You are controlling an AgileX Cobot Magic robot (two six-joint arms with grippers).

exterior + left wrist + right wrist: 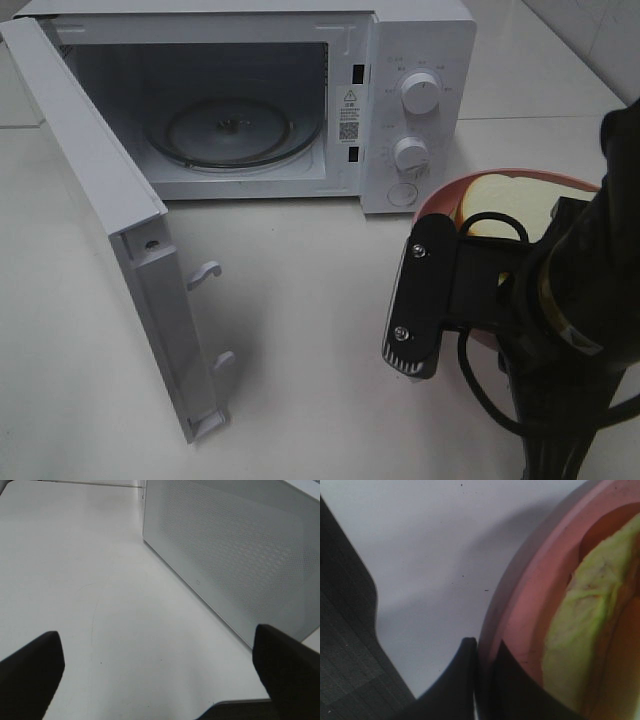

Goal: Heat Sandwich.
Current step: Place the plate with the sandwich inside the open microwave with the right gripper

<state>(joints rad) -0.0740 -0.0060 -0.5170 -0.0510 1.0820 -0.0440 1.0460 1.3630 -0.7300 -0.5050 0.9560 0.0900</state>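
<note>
Two claws, two different states. The right claw [484, 680] has its jaws drawn together on the rim of the plate [530, 600], one finger outside the rim and one inside. The left claw [159, 670] stands with its jaws wide apart and nothing between them, over bare worktop [300, 300] beside the outer face of the microwave's open door [90, 190].

The sandwich [505, 205] lies on the plate just in front of the microwave [420, 40], at its control-panel end and outside the cavity. The right arm covers much of it from above. The close wrist view is blurred, so I cannot tell whether the plate rests on the worktop or hangs just clear of it. Inside the microwave the glass turntable [230, 130] is bare.

The sandwich looks light and soft, with loose bread and filling layers stacked and nothing binding them. A pinch on the bread would likely squash it or push a layer out. The plate rim is the right place to take hold.

The plate itself looks stiff and smooth, so probably somewhat slippery. Gripped at one edge only, it will tend to droop on the far side. It will need to travel level and slowly, or the sandwich may slide towards the low rim.
</note>
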